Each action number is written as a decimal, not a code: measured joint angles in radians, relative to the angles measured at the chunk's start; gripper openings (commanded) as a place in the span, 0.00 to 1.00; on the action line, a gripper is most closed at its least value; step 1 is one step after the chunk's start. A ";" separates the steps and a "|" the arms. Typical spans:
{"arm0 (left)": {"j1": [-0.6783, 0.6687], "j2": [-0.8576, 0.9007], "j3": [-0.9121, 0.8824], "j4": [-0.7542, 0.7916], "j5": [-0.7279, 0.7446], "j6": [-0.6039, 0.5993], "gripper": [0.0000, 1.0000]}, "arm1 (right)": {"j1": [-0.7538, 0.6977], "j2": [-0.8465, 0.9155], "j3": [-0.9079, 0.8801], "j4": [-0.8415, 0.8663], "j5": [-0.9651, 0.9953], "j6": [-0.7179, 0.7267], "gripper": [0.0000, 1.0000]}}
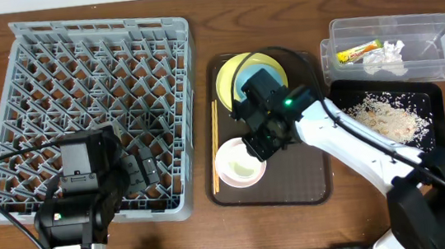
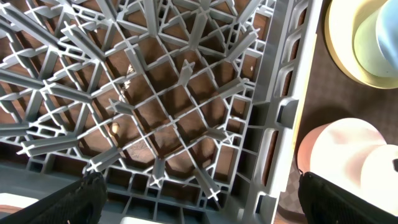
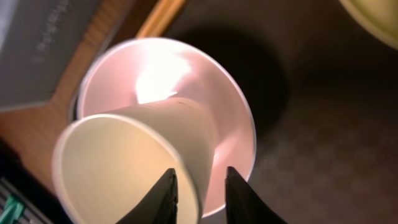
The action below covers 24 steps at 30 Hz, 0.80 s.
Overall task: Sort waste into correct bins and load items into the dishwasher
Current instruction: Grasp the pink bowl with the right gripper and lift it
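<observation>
My right gripper (image 1: pixel 258 146) (image 3: pixel 200 186) is shut on the wall of the small white cup (image 3: pixel 118 168), one finger inside and one outside. The cup (image 1: pixel 245 169) tilts inside the pale pink bowl (image 1: pixel 226 159) (image 3: pixel 155 68) on the brown serving tray (image 1: pixel 295 183). The yellow plate (image 1: pixel 227 70) holds the light blue bowl (image 1: pixel 243 82), partly hidden by my right arm. Chopsticks (image 1: pixel 215 146) lie along the tray's left edge. My left gripper (image 1: pixel 140 170) (image 2: pixel 199 196) is open and empty above the near right corner of the grey rack (image 1: pixel 96 104) (image 2: pixel 186 112).
The clear tub (image 1: pixel 429 36) at the back right holds the snack wrapper (image 1: pixel 360 50) and the crumpled napkin (image 1: pixel 385 57). The black tray (image 1: pixel 433 98) in front of it holds the rice scraps (image 1: pixel 387 117). The left wrist view also shows the plate (image 2: pixel 342 50) and pink bowl (image 2: pixel 336 143).
</observation>
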 measured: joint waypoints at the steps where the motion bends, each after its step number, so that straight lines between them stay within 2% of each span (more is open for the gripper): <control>1: 0.000 0.000 0.000 0.000 0.000 0.000 0.98 | 0.000 0.005 -0.012 0.010 0.002 0.004 0.02; 9: 0.000 0.000 0.000 0.000 0.000 0.000 0.98 | -0.009 0.015 -0.018 0.004 0.010 0.024 0.01; 16: 0.000 0.000 0.000 0.009 0.018 -0.013 0.98 | -0.128 -0.047 0.119 -0.080 0.010 0.026 0.01; 20: 0.000 0.008 0.000 0.069 0.124 -0.031 0.98 | -0.244 -0.138 0.162 -0.049 -0.005 0.061 0.01; 24: 0.000 0.069 0.001 0.162 0.311 -0.060 0.98 | -0.342 -0.166 0.171 -0.008 -0.101 0.086 0.01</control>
